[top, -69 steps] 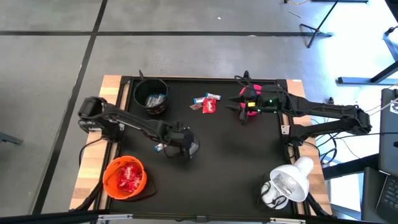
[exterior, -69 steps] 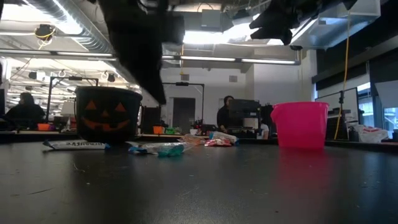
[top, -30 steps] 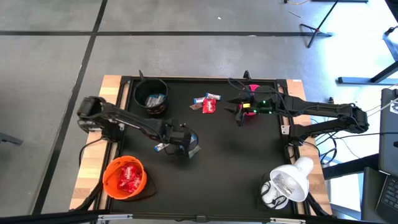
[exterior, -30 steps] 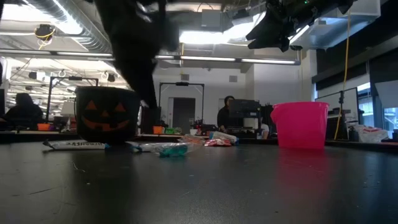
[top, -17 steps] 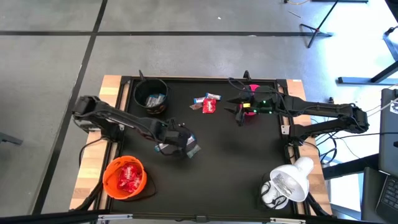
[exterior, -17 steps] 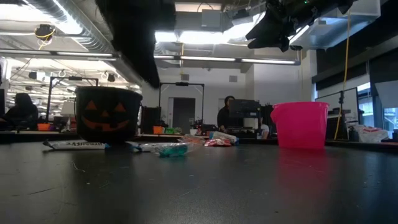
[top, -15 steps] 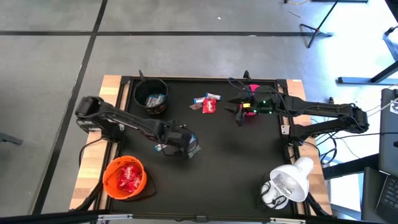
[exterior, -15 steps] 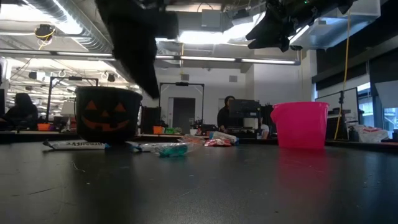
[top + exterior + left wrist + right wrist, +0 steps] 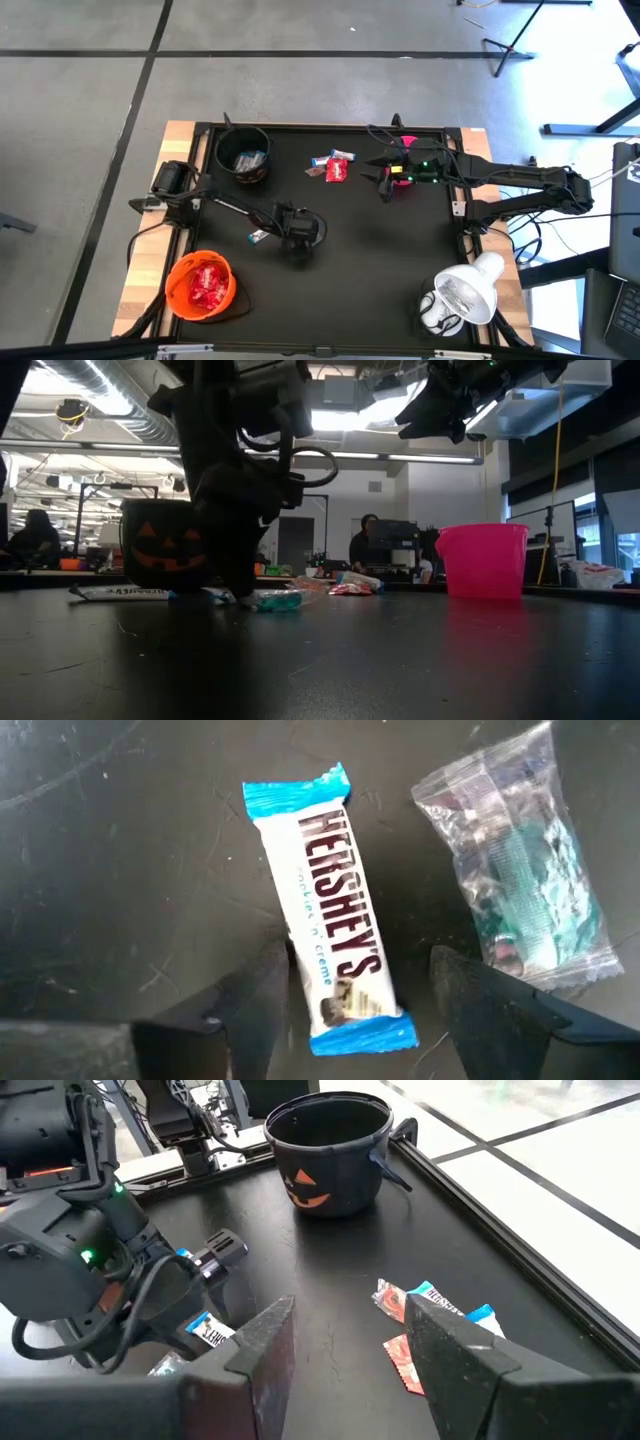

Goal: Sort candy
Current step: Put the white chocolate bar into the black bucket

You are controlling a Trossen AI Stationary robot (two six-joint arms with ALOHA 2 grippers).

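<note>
A blue-and-white candy bar [image 9: 335, 910] lies flat on the black table. My left gripper [image 9: 355, 1005] is open and low over it, pointing down, one finger on each side of the bar's nearer end, with a gap showing on each side. A clear-wrapped green candy [image 9: 530, 870] lies beside the bar. In the high view my left gripper [image 9: 293, 236] is left of the table's middle. My right gripper [image 9: 350, 1360] waits open and high above the pink bowl [image 9: 482, 560]. More red and blue-and-white candy [image 9: 333, 166] lies at the far middle.
The black pumpkin bowl [image 9: 243, 155] at the far left holds blue candy. The orange bowl [image 9: 202, 285] at the near left holds red candy. A wrapped candy [image 9: 258, 236] lies left of my left gripper. A white lamp [image 9: 460, 295] stands at the near right.
My left gripper has come down from above the table to just over the candy left of the middle, and its arm has folded lower. The candy has stayed where it lay.
</note>
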